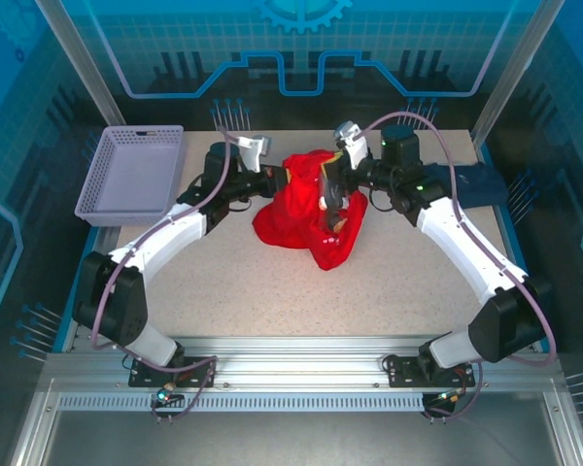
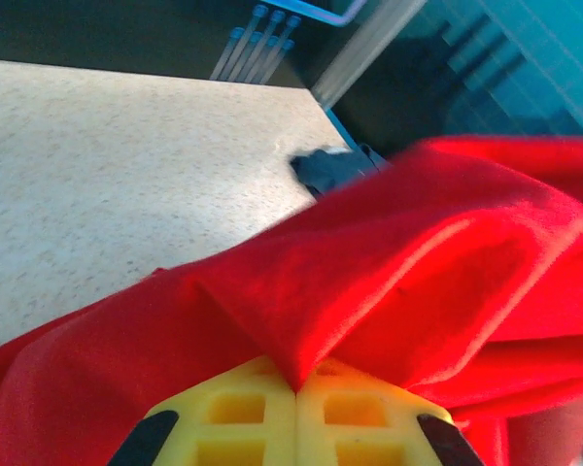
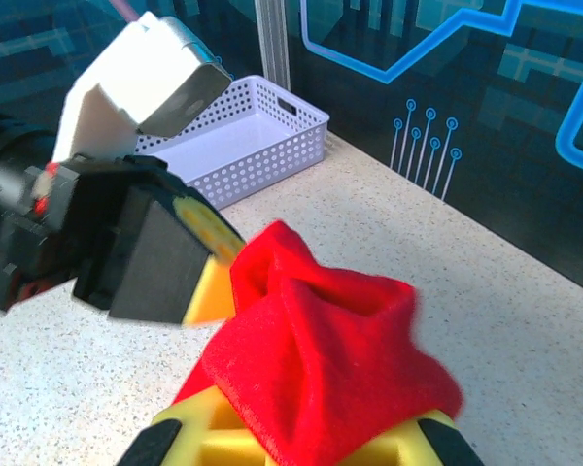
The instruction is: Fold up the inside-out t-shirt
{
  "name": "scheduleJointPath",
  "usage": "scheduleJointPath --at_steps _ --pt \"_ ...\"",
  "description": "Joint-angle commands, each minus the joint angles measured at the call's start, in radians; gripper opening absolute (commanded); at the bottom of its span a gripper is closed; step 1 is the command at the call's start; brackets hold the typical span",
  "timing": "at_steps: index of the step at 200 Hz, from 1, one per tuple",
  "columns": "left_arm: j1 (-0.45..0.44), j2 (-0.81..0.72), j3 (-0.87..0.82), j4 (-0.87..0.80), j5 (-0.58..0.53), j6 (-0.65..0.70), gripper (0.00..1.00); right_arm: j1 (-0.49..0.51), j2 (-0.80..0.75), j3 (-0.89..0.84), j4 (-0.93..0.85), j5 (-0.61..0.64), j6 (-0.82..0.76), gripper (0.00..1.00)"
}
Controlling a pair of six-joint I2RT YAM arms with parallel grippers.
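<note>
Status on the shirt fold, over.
Both shut on the t-shirt: left gripper, right gripper. Shirt bunched, not yet folded. Off to the sides: navy garment, basket.

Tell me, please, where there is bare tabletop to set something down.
The widest bare patch of table lies between the red t-shirt and the near edge. The white basket is empty. Crowded: mid-table, where left pincer and right pincer grip the t-shirt, and far right by the navy garment.
</note>
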Motion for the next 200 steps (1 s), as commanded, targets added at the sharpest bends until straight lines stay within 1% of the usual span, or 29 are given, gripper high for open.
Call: scheduleJointPath --at_steps 1,18,38,44,54,64,77,95,110,128,143,163,174,182,191,200 --pt "0.073 -0.040 -0.084 0.023 -0.043 -0.100 0.00 -0.042 -0.095 0.050 -0.009 -0.003 -0.039 0.00" --pt "0.084 -0.058 -0.124 -0.028 -0.068 -0.094 0.00 -0.051 -0.113 0.019 0.037 -0.032 -0.018 0.00" --pt "0.080 -0.069 -0.167 -0.087 -0.097 -0.087 0.07 -0.043 -0.094 -0.006 0.067 -0.080 -0.008 0.00" --pt "0.081 -0.077 -0.184 -0.101 -0.117 -0.087 0.12 -0.040 -0.089 -0.016 0.070 -0.082 -0.015 0.00" --pt "0.081 -0.094 -0.212 -0.111 -0.143 -0.078 0.25 -0.039 -0.077 -0.032 0.080 -0.096 -0.026 0.00" --pt "0.081 -0.128 -0.245 -0.092 -0.143 -0.066 0.36 -0.038 -0.064 -0.046 0.090 -0.112 -0.032 0.00" --pt "0.079 -0.186 -0.284 -0.059 -0.132 -0.052 0.47 -0.037 -0.041 -0.040 0.071 -0.148 -0.036 0.00" --pt "0.066 -0.284 -0.333 -0.003 -0.114 -0.010 0.56 -0.029 -0.009 -0.004 0.018 -0.173 -0.044 0.00" --pt "0.023 -0.343 -0.341 0.015 -0.116 0.066 0.63 -0.019 0.005 0.011 -0.012 -0.187 -0.056 0.00" --pt "-0.039 -0.345 -0.300 -0.009 -0.097 0.159 0.70 -0.010 0.011 0.012 -0.020 -0.206 -0.065 0.00" --pt "-0.077 -0.305 -0.247 -0.035 -0.082 0.220 0.76 -0.004 0.014 0.016 -0.031 -0.217 -0.077 0.00" --pt "-0.111 -0.213 -0.152 -0.094 -0.099 0.289 0.76 0.001 0.022 0.042 -0.049 -0.234 -0.081 0.00" --pt "-0.115 -0.157 -0.097 -0.116 -0.099 0.300 0.73 0.003 0.027 0.071 -0.068 -0.245 -0.082 0.00" --pt "-0.116 -0.124 -0.063 -0.121 -0.084 0.303 0.65 0.003 0.029 0.097 -0.082 -0.254 -0.084 0.00" --pt "-0.116 -0.095 -0.026 -0.134 -0.070 0.301 0.51 0.003 0.031 0.132 -0.096 -0.259 -0.083 0.00" --pt "-0.115 -0.082 0.011 -0.158 -0.084 0.291 0.36 0.004 0.034 0.178 -0.129 -0.252 -0.092 0.00"
